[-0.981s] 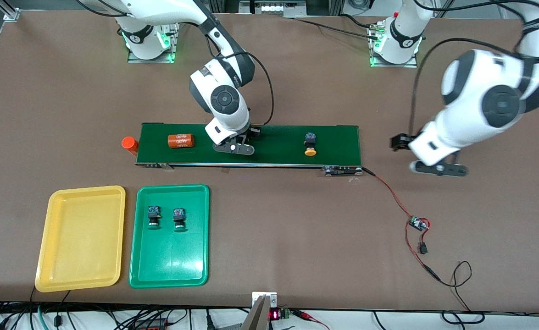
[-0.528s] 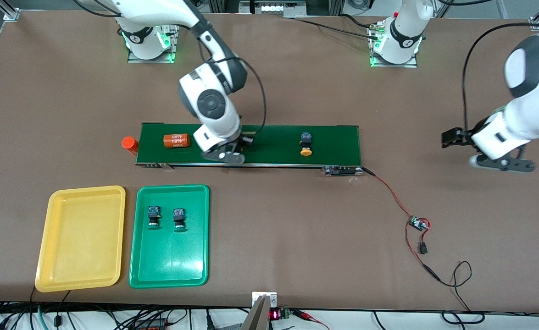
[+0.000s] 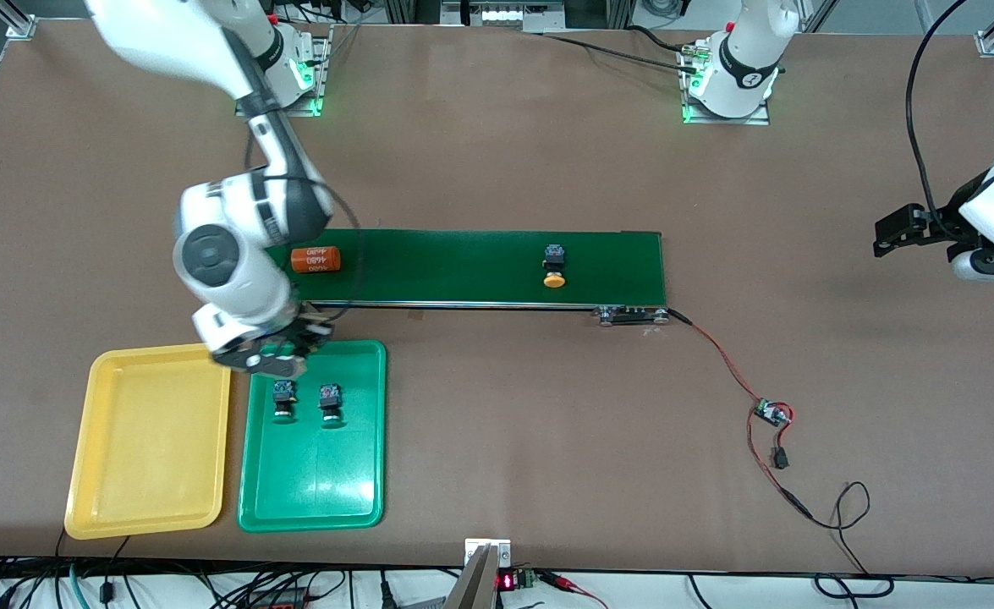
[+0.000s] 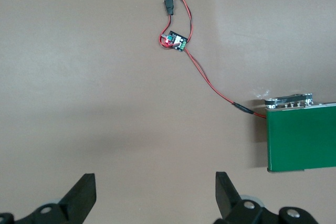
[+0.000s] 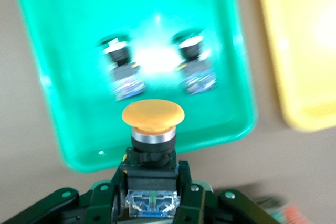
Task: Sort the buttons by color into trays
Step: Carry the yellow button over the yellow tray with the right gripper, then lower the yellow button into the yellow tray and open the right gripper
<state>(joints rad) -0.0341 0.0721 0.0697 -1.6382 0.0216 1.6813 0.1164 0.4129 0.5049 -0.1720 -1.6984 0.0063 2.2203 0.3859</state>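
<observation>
The right gripper (image 3: pixel 281 355) pinches an orange-capped button (image 5: pixel 153 116) over the green tray's (image 3: pixel 361 499) edge nearest the conveyor belt (image 3: pixel 463 266), beside the yellow tray (image 3: pixel 150 507). Two green-capped buttons (image 3: pixel 282 399) (image 3: pixel 330 403) lie in the green tray; another orange-capped button (image 3: pixel 554 266) rests on the belt. The left gripper (image 4: pixel 152 198) hangs spread over the bare table at the left arm's end.

Brown table (image 3: pixel 497 127), dark green conveyor belt (image 3: pixel 463 269), yellow tray (image 3: pixel 151 440), green tray (image 3: pixel 312 474), perhaps 1 wired circuit board (image 3: pixel 771 413)
</observation>
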